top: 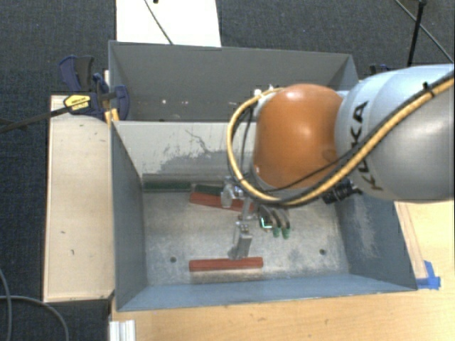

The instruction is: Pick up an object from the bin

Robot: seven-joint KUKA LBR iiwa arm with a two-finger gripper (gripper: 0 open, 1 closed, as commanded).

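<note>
Red-brown and flat, a long bar (226, 264) lies in the lower middle of the grey bin (128, 212). The gripper (242, 246) hangs just above it, and I cannot tell if it is wide or narrow. Nothing looks picked up yet. The grab and the lift are left. A second red bar (208, 199) lies higher up.

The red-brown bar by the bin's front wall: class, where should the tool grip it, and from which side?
Probably the middle of the red-brown bar, pinched across its narrow width from straight above: it lies flat on the bin floor, with both long sides clear.
</note>
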